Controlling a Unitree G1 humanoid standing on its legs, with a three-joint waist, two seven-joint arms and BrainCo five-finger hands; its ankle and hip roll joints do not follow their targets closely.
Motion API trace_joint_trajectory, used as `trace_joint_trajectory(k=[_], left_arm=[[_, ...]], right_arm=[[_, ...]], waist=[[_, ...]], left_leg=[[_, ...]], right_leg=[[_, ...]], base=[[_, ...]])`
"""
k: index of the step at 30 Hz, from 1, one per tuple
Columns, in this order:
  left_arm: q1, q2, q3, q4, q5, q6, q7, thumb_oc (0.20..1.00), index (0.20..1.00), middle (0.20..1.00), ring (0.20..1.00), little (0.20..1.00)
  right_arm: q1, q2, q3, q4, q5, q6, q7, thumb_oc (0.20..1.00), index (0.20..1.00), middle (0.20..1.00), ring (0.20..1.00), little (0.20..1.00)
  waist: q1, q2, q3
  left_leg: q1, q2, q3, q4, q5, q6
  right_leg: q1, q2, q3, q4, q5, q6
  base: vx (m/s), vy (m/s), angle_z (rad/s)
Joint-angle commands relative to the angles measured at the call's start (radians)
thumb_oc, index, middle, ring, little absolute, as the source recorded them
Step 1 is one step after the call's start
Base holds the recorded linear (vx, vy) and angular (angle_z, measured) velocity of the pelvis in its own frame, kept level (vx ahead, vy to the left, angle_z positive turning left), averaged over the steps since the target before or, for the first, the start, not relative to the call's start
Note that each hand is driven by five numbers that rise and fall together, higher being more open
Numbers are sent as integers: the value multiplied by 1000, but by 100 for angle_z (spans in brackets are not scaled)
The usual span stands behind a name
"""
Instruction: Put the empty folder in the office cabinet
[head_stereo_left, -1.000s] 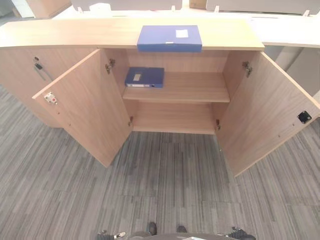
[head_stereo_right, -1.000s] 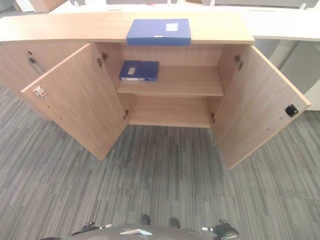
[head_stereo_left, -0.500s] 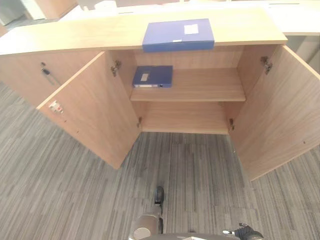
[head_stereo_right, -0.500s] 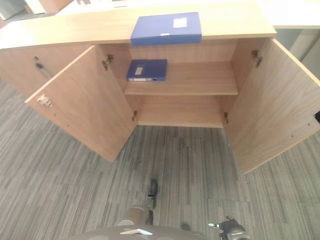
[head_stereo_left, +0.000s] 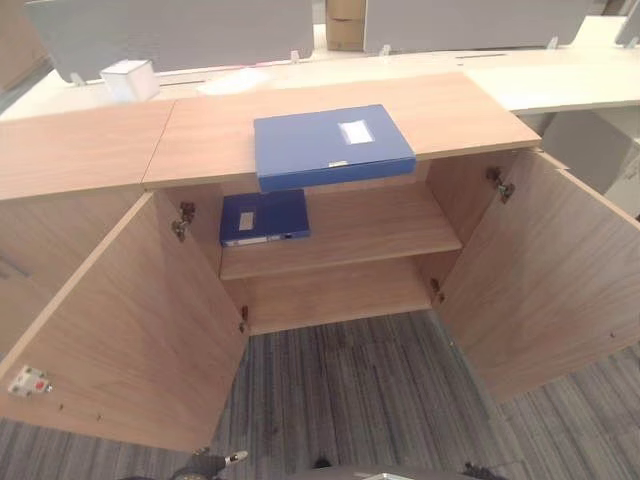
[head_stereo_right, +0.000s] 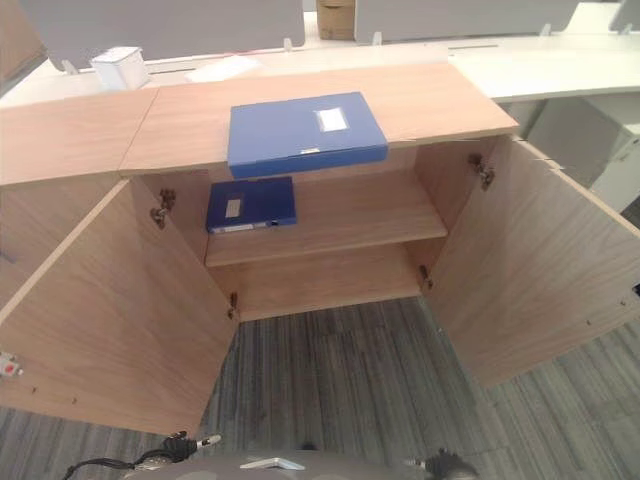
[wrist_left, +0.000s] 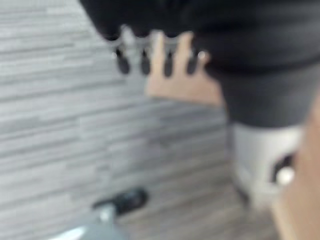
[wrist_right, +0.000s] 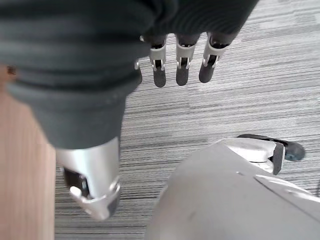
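Blue folder lies flat on the cabinet top at its front edge, long axis sideways. Left hand and right hand hang low, fingers straight, empty, well below it; left nearer.

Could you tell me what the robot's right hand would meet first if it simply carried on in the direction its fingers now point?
Probably the striped grey carpet. In its wrist view the right hand hangs with relaxed fingers, holding nothing, and carpet lies past the fingertips. Depth is unclear, so how soon is uncertain.
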Motion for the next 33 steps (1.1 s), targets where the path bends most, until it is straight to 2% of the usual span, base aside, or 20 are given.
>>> trace_joint_trajectory(k=[1, 2, 3, 4, 5, 7, 9, 15, 16, 19, 20, 23, 25, 27, 28, 33], left_arm=[[30, 23, 65, 27, -13, 0, 15, 1000, 1000, 1000, 1000, 1000], [28, 26, 67, 28, -16, -3, 16, 1000, 1000, 1000, 1000, 1000], [28, 26, 67, 28, -16, -3, 16, 1000, 1000, 1000, 1000, 1000], [23, 37, 63, 27, -29, -12, 19, 1000, 1000, 1000, 1000, 1000], [26, 38, 80, 26, -28, -20, 28, 1000, 1000, 1000, 1000, 1000], [30, 38, 81, 33, -25, -21, 31, 1000, 1000, 1000, 1000, 1000], [27, 19, 90, 29, -57, -24, 34, 1000, 1000, 1000, 1000, 1000], [13, 5, 86, 6, -92, -30, 46, 1000, 1000, 1000, 1000, 1000], [-3, 2, 78, -18, -126, -36, 43, 1000, 1000, 1000, 1000, 1000], [-42, 10, 76, -34, -127, -34, 43, 1000, 1000, 1000, 1000, 1000], [-2, 21, 74, -106, -166, -60, 40, 1000, 1000, 1000, 1000, 1000], [23, 18, 72, -147, -187, -78, 37, 1000, 1000, 1000, 1000, 1000], [50, 24, 72, -279, -250, -91, 30, 1000, 1000, 1000, 1000, 1000], [60, 25, 78, -326, -275, -93, 30, 1000, 1000, 1000, 1000, 1000], [85, 30, 97, -445, -326, -101, 40, 1000, 1000, 1000, 1000, 1000], [111, 30, 134, -671, -407, -120, 88, 1000, 1000, 1000, 1000, 1000]], right_arm=[[-1, -53, -13, -3, 42, -4, -10, 1000, 1000, 1000, 1000, 1000], [-2, -53, -22, -3, 56, -5, -9, 1000, 1000, 1000, 1000, 1000], [-2, -53, -22, -3, 56, -5, -9, 1000, 1000, 1000, 1000, 1000], [-11, -62, -18, -7, 78, -12, -6, 1000, 1000, 1000, 1000, 1000], [-20, -56, -28, 4, 73, -13, -23, 1000, 1000, 1000, 1000, 1000], [-12, -50, -28, 12, 78, -7, -20, 1000, 1000, 1000, 1000, 1000], [7, -33, -3, 27, 58, -2, -15, 1000, 1000, 1000, 1000, 1000], [-24, -43, -2, 44, 74, 16, -29, 1000, 1000, 1000, 1000, 1000], [-1, -39, -1, 26, 83, -14, -27, 1000, 1000, 1000, 1000, 1000], [13, -34, 5, 38, 89, -7, -21, 1000, 1000, 1000, 1000, 1000], [7, -52, -17, 29, 103, -12, -26, 1000, 1000, 1000, 1000, 1000], [19, -56, -21, 13, 116, -30, -26, 1000, 1000, 1000, 1000, 1000], [27, -68, -23, -19, 130, -48, -28, 1000, 1000, 1000, 1000, 1000], [29, -71, -24, -29, 134, -52, -29, 1000, 1000, 1000, 1000, 1000], [32, -80, -30, -44, 138, -57, -37, 1000, 1000, 1000, 1000, 1000], [33, -78, -32, -64, 132, -52, -52, 1000, 1000, 1000, 1000, 1000]], waist=[[-19, 19, 51], [-28, 26, 56], [-28, 26, 56], [-60, 11, 76], [-64, -21, 67], [-61, -32, 59], [-51, -53, 35], [-38, -62, 9], [-38, -62, 6], [-41, -59, -10], [-31, -53, -7], [-29, -49, 0], [-29, -47, 9], [-29, -48, 10], [-29, -50, 11], [-29, -56, 6]], left_leg=[[-28, 55, -78, -9, -25, -140], [-25, 65, -82, -9, -20, -147], [-25, 65, -82, -9, -20, -147], [8, 80, -86, -9, -31, -171], [21, 99, -96, -9, -45, -184], [22, 101, -104, -9, -47, -186], [29, 129, -136, -9, -39, -210], [57, 162, -166, -9, -41, -239], [60, 167, -173, -9, -40, -244], [77, 177, -178, -9, -45, -254], [76, 177, -188, -9, -42, -254], [73, 178, -196, -9, -39, -255], [68, 178, -196, -9, -37, -257], [68, 178, -195, -9, -37, -257], [67, 179, -192, -9, -38, -258], [73, 178, -187, -9, -45, -256]], right_leg=[[43, -24, -39, -327, 106, -58], [28, -7, -28, -389, 83, -57], [28, -7, -28, -389, 83, -57], [18, 54, 7, -595, 45, -49], [50, 106, 107, -719, 22, -24], [67, 112, 100, -750, 19, -36], [135, 138, 52, -840, 33, -54], [209, 166, 0, -880, 11, -75], [216, 169, -7, -880, 6, -78], [236, 176, -18, -880, -6, -82], [242, 176, -29, -880, -7, -85], [242, 175, -35, -880, -10, -83], [240, 176, -35, -880, -8, -82], [240, 177, -34, -880, -8, -82], [239, 175, -34, -880, -8, -80], [248, 171, -29, -880, -11, -79]], base=[[106, -86, -6], [40, -51, -8], [163, -226, 18], [233, -386, 28], [233, -386, 28], [120, -243, 23], [161, -331, 92], [140, -164, 44], [66, -61, 14], [138, -72, 22], [23, -16, 4], [-4, -15, -8], [-9, -3, 6], [0, 0, 0], [0, 0, 0], [0, 0, 0]])
